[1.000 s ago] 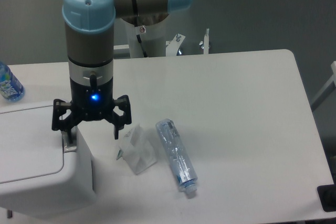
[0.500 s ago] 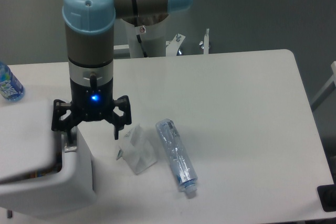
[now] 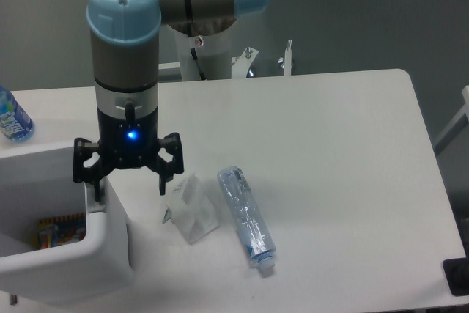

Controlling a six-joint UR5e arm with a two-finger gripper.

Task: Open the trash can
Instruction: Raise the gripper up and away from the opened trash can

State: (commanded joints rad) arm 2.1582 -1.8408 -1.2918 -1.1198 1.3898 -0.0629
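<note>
- Hovering with fingers spread wide, the gripper (image 3: 126, 181) grips nothing.
- One trash can (image 3: 110, 258) sits directly beneath it, open, colourful packaging inside.
- Two bottles: one crushed bottle (image 3: 246, 215) lying right, one blue-labelled bottle (image 3: 12, 118) far left.
- One crumpled wrapper (image 3: 190, 209) just right.

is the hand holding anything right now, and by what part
Nothing is held. The hand is open, one finger down at the trash can edge.
</note>
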